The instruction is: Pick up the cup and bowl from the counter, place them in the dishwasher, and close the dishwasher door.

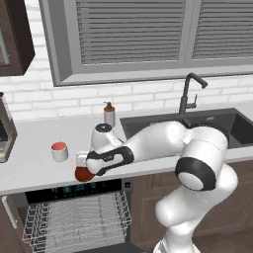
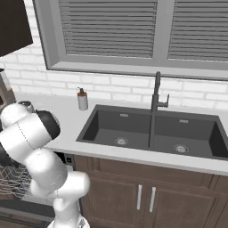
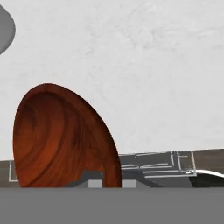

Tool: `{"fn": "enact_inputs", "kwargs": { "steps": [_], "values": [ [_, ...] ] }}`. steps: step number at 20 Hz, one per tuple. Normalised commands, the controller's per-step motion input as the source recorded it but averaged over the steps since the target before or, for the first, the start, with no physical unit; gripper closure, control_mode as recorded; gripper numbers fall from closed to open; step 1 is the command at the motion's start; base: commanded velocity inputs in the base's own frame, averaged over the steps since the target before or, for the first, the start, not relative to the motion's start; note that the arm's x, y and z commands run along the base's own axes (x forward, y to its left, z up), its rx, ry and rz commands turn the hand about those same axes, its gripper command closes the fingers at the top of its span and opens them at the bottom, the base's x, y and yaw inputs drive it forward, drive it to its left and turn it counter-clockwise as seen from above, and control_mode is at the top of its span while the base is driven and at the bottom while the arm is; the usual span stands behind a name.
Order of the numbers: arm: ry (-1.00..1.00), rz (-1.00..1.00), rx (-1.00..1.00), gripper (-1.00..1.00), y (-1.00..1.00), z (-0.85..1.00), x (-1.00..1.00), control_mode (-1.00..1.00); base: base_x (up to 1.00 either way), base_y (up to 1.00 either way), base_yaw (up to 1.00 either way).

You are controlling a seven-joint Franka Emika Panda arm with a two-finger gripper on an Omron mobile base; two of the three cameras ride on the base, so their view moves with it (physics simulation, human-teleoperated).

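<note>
Bowl (image 1: 83, 174) at bench (image 1: 29, 168) front edge, above open dishwasher (image 1: 74, 217) rack, tilted, clamped in gripper (image 1: 82, 164). Cup (image 1: 59, 151) upright on bench, just left of gripper.

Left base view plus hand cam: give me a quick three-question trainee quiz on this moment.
1. True or false: the cup already sits in the dishwasher rack.
2. Which item is at the gripper? A) soap dispenser B) bowl C) faucet
3. Fill in: the dishwasher is currently ____ (open/closed).

Key:
1. False; the cup stands on the counter, left of the arm.
2. B; the reddish-brown bowl is at the fingers, tilted, by the counter's front edge.
3. Open, rack visible.
</note>
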Motion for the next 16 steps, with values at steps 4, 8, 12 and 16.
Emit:
{"fn": "enact_inputs", "kwargs": {
  "steps": [4,8,12,16],
  "values": [
    [0.10,0.00,0.16,1.00,-0.19,0.31,-1.00,-1.00,0.00,0.00,0.00],
    [0.23,0.00,0.12,1.00,0.00,0.04,-0.80,-1.00,0.00,0.00,0.00],
    [0.13,0.00,-0.01,1.00,0.19,-0.01,-0.36,-1.00,0.00,0.00,0.00],
    [0.06,0.00,-0.14,1.00,0.49,-0.06,0.00,-1.00,0.00,0.00,0.00]
  ]
}}
